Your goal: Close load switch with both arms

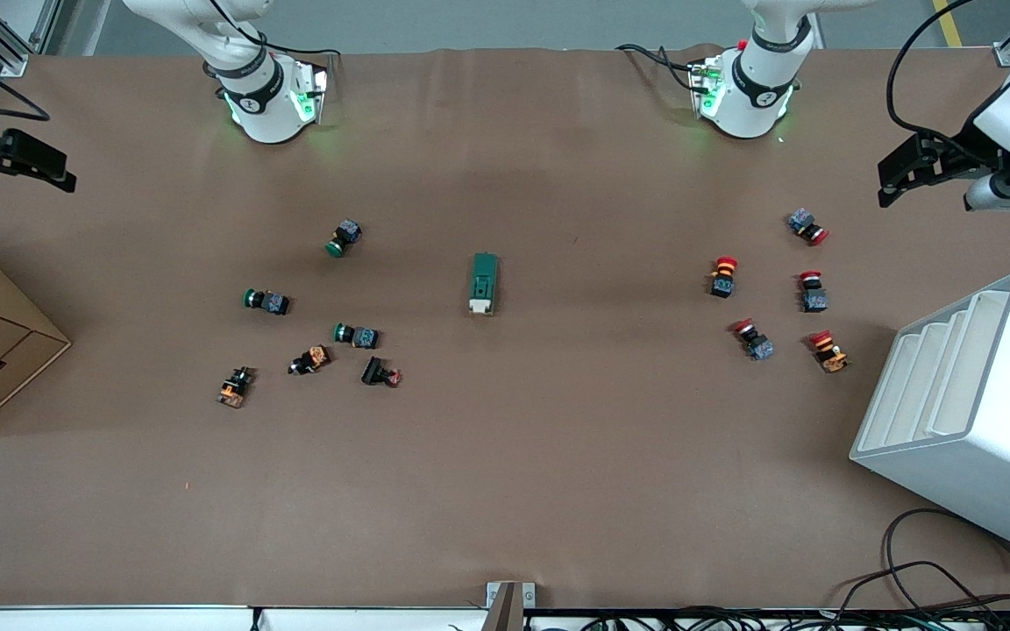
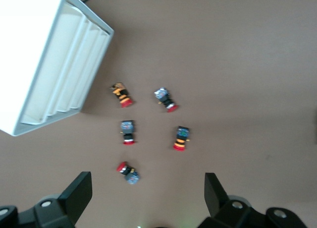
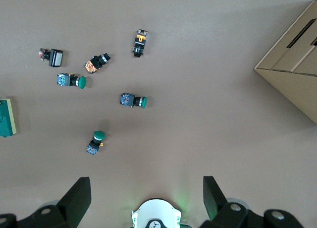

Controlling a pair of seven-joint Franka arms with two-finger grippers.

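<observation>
Front view: nearest the camera lay the orange-bodied button (image 1: 234,387), at about 8 o'clock from the load switch (image 1: 483,283), which sat mid-table, cream end nearest.
Left wrist view: left gripper (image 2: 147,196) hung wide open above the red push-buttons (image 2: 148,131), beside the white rack (image 2: 49,64).
Right wrist view: right gripper (image 3: 146,197) hung wide open above the green push-buttons (image 3: 99,106); load switch (image 3: 6,118) at 9 o'clock.
Advice: I'd judge one arm should pin the green body while the other works the cream handle.

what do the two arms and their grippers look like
Both arms are glossy white with black joint bands, on bases glowing green: right arm, left arm, which has a red spot near its base. Black cables trail from both. The left gripper and right gripper are matte black, with broad, angular two-finger jaws and round screw heads.
</observation>
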